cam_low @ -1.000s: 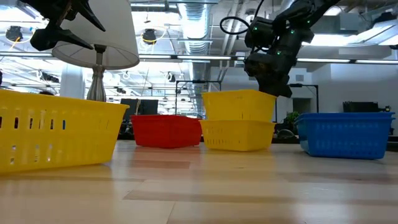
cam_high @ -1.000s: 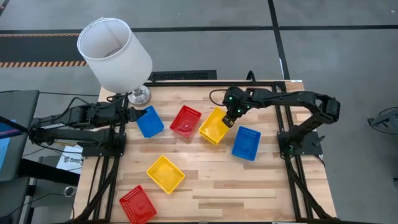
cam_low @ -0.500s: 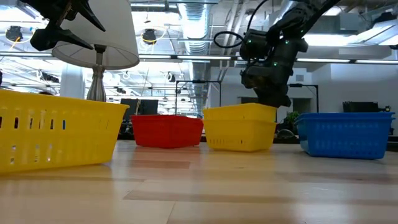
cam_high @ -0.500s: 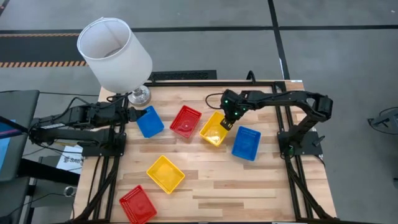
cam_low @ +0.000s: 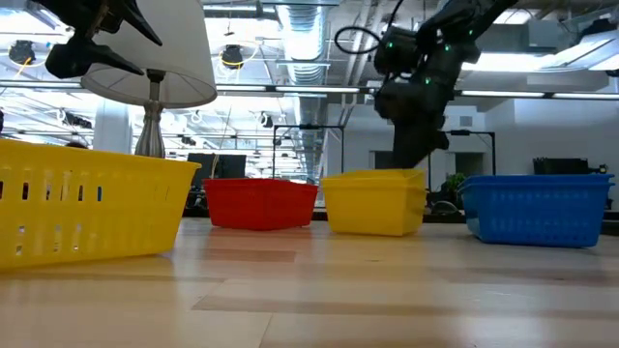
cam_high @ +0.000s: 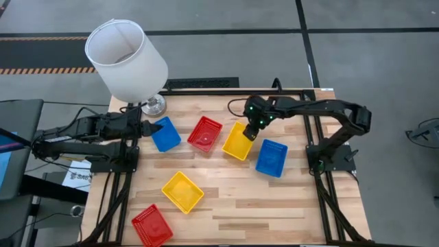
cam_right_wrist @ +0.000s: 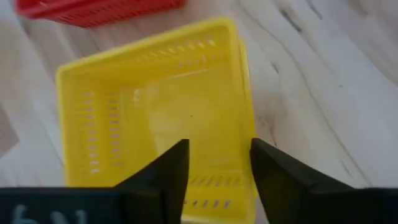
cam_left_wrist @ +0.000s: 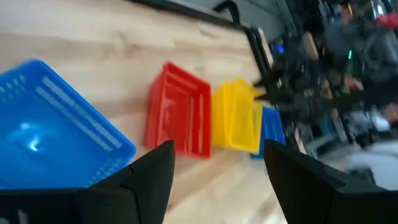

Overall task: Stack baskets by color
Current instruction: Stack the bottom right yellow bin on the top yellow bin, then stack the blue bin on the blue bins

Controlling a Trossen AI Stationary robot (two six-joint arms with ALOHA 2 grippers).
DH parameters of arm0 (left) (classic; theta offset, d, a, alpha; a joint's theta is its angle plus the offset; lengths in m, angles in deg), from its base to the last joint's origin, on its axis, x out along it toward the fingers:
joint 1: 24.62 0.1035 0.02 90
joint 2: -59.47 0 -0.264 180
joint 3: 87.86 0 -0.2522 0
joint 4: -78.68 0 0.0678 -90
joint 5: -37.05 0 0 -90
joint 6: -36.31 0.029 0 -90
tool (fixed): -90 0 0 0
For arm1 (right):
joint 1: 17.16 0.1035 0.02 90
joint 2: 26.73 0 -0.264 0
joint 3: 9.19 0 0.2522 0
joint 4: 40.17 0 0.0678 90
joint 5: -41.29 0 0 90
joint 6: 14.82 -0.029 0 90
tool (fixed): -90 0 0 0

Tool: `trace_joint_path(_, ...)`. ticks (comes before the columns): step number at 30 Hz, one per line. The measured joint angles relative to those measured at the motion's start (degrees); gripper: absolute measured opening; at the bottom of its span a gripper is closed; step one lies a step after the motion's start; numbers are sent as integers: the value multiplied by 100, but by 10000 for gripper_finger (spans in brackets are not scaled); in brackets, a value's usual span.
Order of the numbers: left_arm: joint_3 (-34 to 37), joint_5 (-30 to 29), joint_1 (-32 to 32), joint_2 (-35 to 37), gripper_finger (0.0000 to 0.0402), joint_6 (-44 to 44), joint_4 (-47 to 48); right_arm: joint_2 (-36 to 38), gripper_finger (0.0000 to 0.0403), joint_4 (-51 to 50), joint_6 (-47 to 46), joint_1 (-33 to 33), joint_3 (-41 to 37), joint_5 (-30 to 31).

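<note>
Two yellow baskets (cam_high: 236,142) sit nested one inside the other at the table's far middle, seen close in the right wrist view (cam_right_wrist: 161,112). My right gripper (cam_high: 251,132) hangs open just above the stack's far right rim (cam_low: 411,159), its fingers (cam_right_wrist: 165,177) standing either side of that wall. To the stack's left is a red basket (cam_high: 205,133); to its right lies a blue basket (cam_high: 272,157). My left gripper (cam_high: 144,127) waits open beside another blue basket (cam_high: 164,134) at the far left.
A single yellow basket (cam_high: 182,191) and a red basket (cam_high: 151,226) lie toward the near left. A lamp with a large white shade (cam_high: 125,58) stands at the far left corner. Bare wood (cam_high: 274,206) fills the near right.
My right gripper has lowered the yellow basket it held into the yellow basket beneath it until the two nest. It has then opened and let go. The stack rests flat on the table.
</note>
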Motion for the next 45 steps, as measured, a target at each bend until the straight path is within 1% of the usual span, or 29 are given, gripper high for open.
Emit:
trace_joint_path(4, 0, 619, -2, -33, 233, 191, 133, 262, 217, -50, -19, 0, 151, 4)
trace_joint_path(8, 0, 1146, -14, -320, 233, 373, 673, 524, 218, -11, -193, 29, 266, 15)
trace_joint_path(10, 0, 1249, -100, -588, 233, 474, 957, 656, 213, 146, -291, 101, 276, 24)
trace_joint_path(12, 0, 1275, -253, -861, 233, 512, 1049, 752, 208, 305, -313, 248, 276, 22)
trace_joint_path(15, 0, 1395, -622, -1141, 233, 513, 915, 745, 204, 717, -278, 614, 279, 22)
trace_joint_path(16, 0, 1400, -750, -1193, 233, 511, 839, 676, 204, 1007, -277, 772, 279, 22)
trace_joint_path(18, 0, 1384, -1011, -1208, 233, 427, 733, 455, 204, 1573, -274, 1025, 301, 30)
trace_joint_path(21, 0, 1226, -1279, -1133, 233, 157, 521, -66, 204, 1904, -101, 1288, 676, 233)
trace_joint_path(23, 0, 1054, -1415, -1017, 233, -18, 459, -506, 203, 1958, 255, 1404, 1166, 433)
trace_joint_path(27, 0, 708, -1614, -774, 233, -261, 215, -1421, 203, 1962, 1067, 1566, 2249, 480)
trace_joint_path(31, 0, 627, -1750, -519, 233, -422, -168, -2318, 202, 1857, 1636, 1712, 3423, 470)
trace_joint_path(34, 0, 565, -1815, -347, 233, -405, -717, -2968, 200, 1789, 1933, 1774, 4216, 459)
trace_joint_path(37, 0, 463, -1845, -185, 233, -245, -1233, -3573, 201, 1768, 1971, 1808, 4949, 458)
trace_joint_path(40, 0, 267, -1845, -35, 233, -57, -1604, -4080, 200, 1693, 1783, 1829, 5537, 448)
trace_joint_path(43, 0, 116, -1845, 88, 233, 66, -1914, -4382, 199, 1391, 1696, 1851, 6033, 435)
trace_joint_path(45, 0, 68, -1845, 150, 233, 148, -2092, -4442, 199, 1164, 1724, 1879, 6253, 434)
